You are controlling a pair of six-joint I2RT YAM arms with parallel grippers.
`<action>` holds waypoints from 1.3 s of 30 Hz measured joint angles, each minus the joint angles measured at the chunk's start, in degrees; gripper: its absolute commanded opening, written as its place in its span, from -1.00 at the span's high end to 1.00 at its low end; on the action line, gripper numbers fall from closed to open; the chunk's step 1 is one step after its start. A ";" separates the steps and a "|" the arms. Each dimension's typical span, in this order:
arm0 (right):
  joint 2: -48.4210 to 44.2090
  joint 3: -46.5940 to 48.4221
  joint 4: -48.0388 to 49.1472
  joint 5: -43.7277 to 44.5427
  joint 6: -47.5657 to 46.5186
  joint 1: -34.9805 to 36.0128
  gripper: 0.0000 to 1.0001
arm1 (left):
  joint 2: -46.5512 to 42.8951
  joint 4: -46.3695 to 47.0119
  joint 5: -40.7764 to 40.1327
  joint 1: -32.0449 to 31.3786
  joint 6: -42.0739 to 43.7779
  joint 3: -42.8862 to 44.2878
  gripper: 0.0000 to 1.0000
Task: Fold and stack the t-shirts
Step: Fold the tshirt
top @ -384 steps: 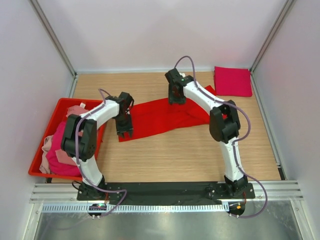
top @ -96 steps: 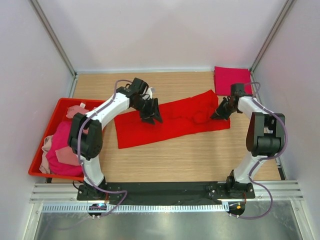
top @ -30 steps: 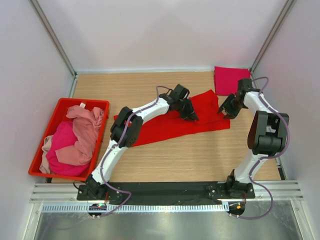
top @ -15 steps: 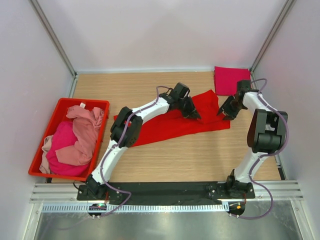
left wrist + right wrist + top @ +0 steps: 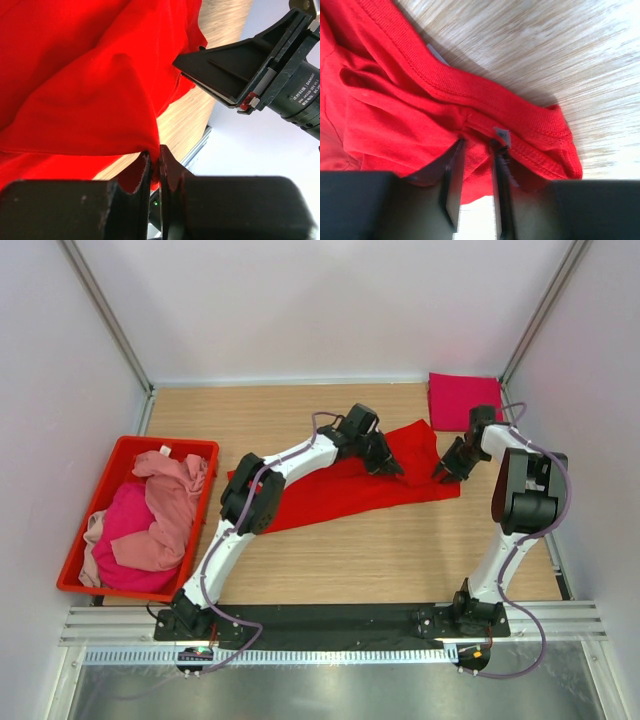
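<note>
One fold seemingly under way on bright red cotton t-shirt [image 5: 330, 492] spread across wooden counter [image 5: 350, 555]: left claw [image 5: 155, 156] clamped on raised ply, right claw [image 5: 475, 146] nipping collar hem [image 5: 530, 125]. Next, likely: lift together, lay over.

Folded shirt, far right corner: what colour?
Magenta-crimson; the folded shirt shows best in the top external view.

I see a bright red t-shirt [image 5: 330, 485] stretched, rumpled, across mid-table. A magenta-crimson shirt [image 5: 462, 402] lies folded square at 1 o'clock. A pale pink shirt [image 5: 165, 510] drapes over a crumpled magenta shirt [image 5: 120, 540] at 9 o'clock.
</note>
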 measured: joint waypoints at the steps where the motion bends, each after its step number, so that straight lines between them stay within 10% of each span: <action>1: 0.00 0.00 0.07 -0.09 -0.04 0.00 0.42 | 0.00 0.00 0.02 0.04 0.02 0.00 0.74; 10: -0.02 0.83 0.09 -0.85 0.02 0.02 0.98 | 0.00 0.37 0.74 0.98 -0.55 -0.13 0.63; 39: 3.37 17.51 2.82 -4.61 4.70 3.80 0.98 | 1.70 0.90 3.50 8.50 -1.25 5.33 0.85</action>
